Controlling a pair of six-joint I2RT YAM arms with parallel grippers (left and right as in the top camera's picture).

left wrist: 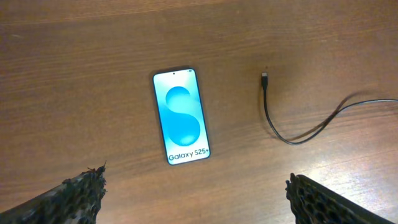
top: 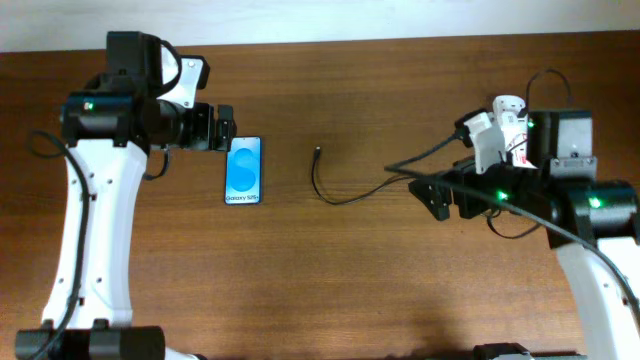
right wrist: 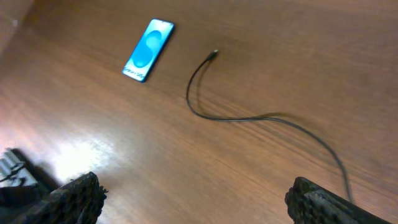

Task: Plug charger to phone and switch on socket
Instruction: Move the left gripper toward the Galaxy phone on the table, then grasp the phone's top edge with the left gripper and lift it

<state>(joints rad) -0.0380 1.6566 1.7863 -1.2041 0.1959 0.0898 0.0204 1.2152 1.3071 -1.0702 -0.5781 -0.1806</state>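
Note:
The phone (top: 244, 170) lies flat on the wooden table, light blue screen up; it also shows in the left wrist view (left wrist: 181, 116) and the right wrist view (right wrist: 148, 50). The charger cable (top: 345, 196) lies to its right, with the connector tip (top: 317, 152) free on the wood, apart from the phone. The cable runs right toward the white socket (top: 511, 132), which my right arm partly hides. My left gripper (top: 222, 128) is open and empty just behind the phone's top edge (left wrist: 196, 177). My right gripper (top: 438, 197) is open and empty above the cable's right part (right wrist: 194, 183).
The table's back edge meets a white wall (top: 400, 20). Thick black robot cables (top: 520, 215) loop around the right arm. The left arm's white column (top: 95, 240) stands at the front left. A dark object (right wrist: 15, 177) sits at the right wrist view's lower left.

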